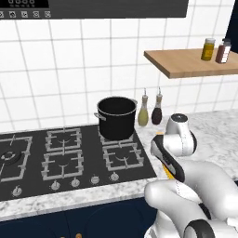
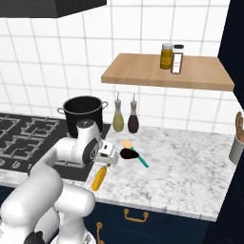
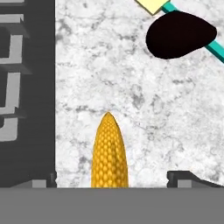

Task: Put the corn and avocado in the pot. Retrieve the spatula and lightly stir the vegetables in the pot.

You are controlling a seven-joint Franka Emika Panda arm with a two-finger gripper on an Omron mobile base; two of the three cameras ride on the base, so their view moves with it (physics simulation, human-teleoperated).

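Observation:
The yellow corn [image 3: 109, 153] lies on the marble counter, its tip pointing away from the hand; it also shows near the counter's front edge [image 2: 99, 178]. My gripper [image 3: 116, 180] hangs just above the cob's near end, open, one dark fingertip [image 3: 43, 181] on each side and nothing held. Beyond it lies the dark avocado [image 3: 179, 35] [image 2: 128, 153], on or against the spatula [image 2: 142, 162], whose tan blade [image 3: 151, 5] and teal handle stick out past it. The black pot [image 2: 85, 110] [image 1: 116, 116] stands on the stove's back right burner.
The black stove [image 3: 26, 87] borders the corn on the left. An olive bottle [image 2: 118, 121] and a dark bottle [image 2: 134, 123] stand by the wall beside the pot. A wooden shelf [image 2: 143, 74] with two jars hangs above. A utensil holder [image 2: 237, 147] stands at the far right.

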